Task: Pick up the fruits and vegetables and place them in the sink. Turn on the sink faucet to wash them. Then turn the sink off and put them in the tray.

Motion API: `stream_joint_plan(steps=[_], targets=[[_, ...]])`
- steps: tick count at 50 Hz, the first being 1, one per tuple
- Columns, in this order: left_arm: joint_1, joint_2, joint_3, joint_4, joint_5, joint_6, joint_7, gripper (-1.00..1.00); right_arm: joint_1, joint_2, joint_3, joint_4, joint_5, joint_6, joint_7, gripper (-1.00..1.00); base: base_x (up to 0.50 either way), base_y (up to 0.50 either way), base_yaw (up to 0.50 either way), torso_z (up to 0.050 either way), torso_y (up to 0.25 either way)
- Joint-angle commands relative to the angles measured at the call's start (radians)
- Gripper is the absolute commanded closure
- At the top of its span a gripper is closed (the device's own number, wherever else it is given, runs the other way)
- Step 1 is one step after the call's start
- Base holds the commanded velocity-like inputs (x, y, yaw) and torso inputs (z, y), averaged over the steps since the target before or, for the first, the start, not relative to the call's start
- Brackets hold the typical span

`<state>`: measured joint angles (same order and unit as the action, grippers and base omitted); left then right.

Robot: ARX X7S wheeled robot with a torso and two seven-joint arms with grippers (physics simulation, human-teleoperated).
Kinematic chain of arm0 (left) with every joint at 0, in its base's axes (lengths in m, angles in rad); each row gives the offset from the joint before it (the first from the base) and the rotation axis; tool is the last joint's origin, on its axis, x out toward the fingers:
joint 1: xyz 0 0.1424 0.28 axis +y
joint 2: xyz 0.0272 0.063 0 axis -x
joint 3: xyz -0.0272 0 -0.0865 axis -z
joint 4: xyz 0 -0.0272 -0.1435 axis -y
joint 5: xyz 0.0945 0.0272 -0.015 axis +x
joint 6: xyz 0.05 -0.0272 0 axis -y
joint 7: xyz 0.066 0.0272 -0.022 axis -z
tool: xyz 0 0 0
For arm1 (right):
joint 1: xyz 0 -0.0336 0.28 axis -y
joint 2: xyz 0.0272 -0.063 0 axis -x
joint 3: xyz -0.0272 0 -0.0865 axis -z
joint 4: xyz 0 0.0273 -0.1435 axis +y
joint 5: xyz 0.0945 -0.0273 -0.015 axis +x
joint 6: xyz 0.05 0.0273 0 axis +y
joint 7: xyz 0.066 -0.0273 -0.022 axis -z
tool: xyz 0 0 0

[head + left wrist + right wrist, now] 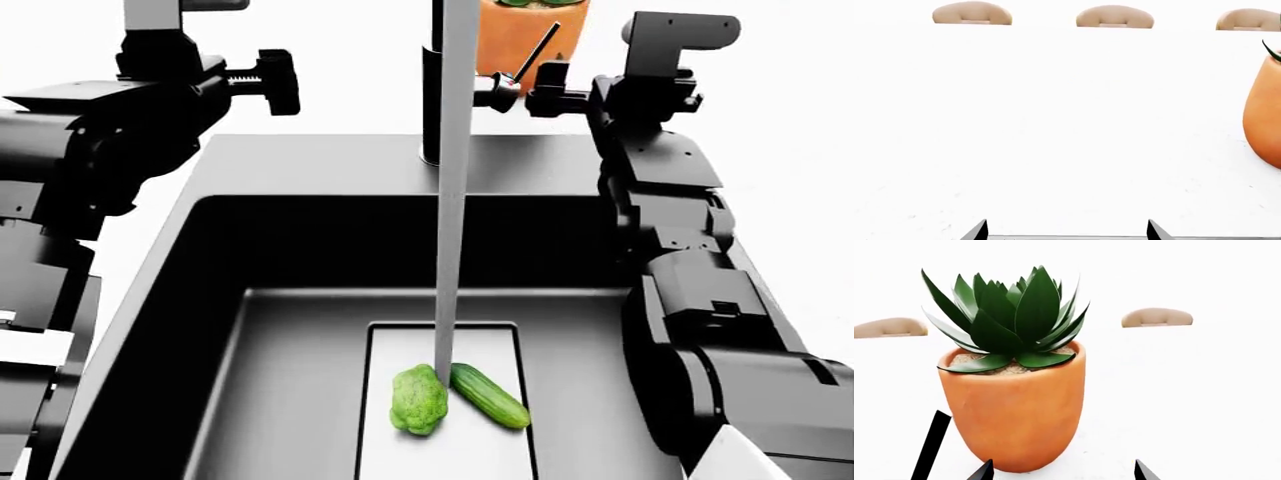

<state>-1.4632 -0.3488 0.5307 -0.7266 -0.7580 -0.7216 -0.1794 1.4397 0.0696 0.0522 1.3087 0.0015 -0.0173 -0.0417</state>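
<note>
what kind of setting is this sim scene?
Most likely a kitchen counter: a black sink with water running from the faucet onto a broccoli floret and cucumber, plus a potted plant on the white countertop.

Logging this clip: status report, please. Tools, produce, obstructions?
Both tools open, empty. Broccoli and cucumber in sink, water running from faucet. Right tool beside faucet lever; potted plant right behind.

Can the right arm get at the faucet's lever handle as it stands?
Probably yes. The right gripper sits by the thin black lever handle of the tall black faucet post, jaws apart, nothing between; only the orange plant pot stands behind.
</note>
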Motion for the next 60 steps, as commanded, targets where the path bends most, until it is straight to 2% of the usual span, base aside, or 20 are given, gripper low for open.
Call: stream_joint_plan(steps=[1, 24, 33, 39, 45, 55, 57, 60], targets=[[0.003, -0.001, -0.002, 0.005, -0.005, -0.006, -0.004, -1.00, 0.001, -0.003, -0.009, 0.000, -0.003, -0.001, -0.003, -1.00, 0.00, 0.00, 0.00, 0.000, 0.000], [0.010, -0.015, -0.004, 0.034, -0.012, -0.023, -0.016, -1.00, 0.021, -0.019, -0.032, 0.000, 0.000, 0.005, -0.030, -1.00, 0.00, 0.00, 0.00, 0.000, 0.000], [0.017, -0.015, -0.004, 0.044, -0.018, -0.027, -0.017, -1.00, 0.064, -0.045, -0.055, 0.000, 0.001, 0.011, -0.122, -1.00, 0.00, 0.00, 0.00, 0.000, 0.000], [0.017, -0.014, -0.004, 0.046, -0.018, -0.026, -0.018, -1.00, 0.091, -0.065, -0.111, 0.000, -0.010, 0.015, -0.190, -1.00, 0.00, 0.00, 0.00, 0.000, 0.000], [0.010, -0.007, 0.000, 0.031, -0.016, -0.021, -0.007, -1.00, 0.116, -0.069, -0.290, -0.001, 0.122, 0.009, -0.223, -1.00, 0.00, 0.00, 0.00, 0.000, 0.000], [0.016, -0.011, 0.002, 0.040, -0.019, -0.027, -0.005, -1.00, 0.190, -0.010, -0.235, -0.002, 0.129, -0.047, -0.059, -1.00, 0.00, 0.00, 0.00, 0.000, 0.002], [0.016, -0.011, 0.004, 0.041, -0.019, -0.030, -0.004, -1.00, 0.189, 0.011, -0.246, -0.062, 0.119, 0.011, -0.061, -1.00, 0.00, 0.00, 0.00, 0.000, 0.000], [0.015, -0.008, 0.015, 0.045, -0.014, -0.036, 0.001, -1.00, 0.094, 0.076, -0.280, -0.487, 0.118, 0.386, -0.079, -1.00, 0.00, 0.00, 0.00, 0.000, 0.000]])
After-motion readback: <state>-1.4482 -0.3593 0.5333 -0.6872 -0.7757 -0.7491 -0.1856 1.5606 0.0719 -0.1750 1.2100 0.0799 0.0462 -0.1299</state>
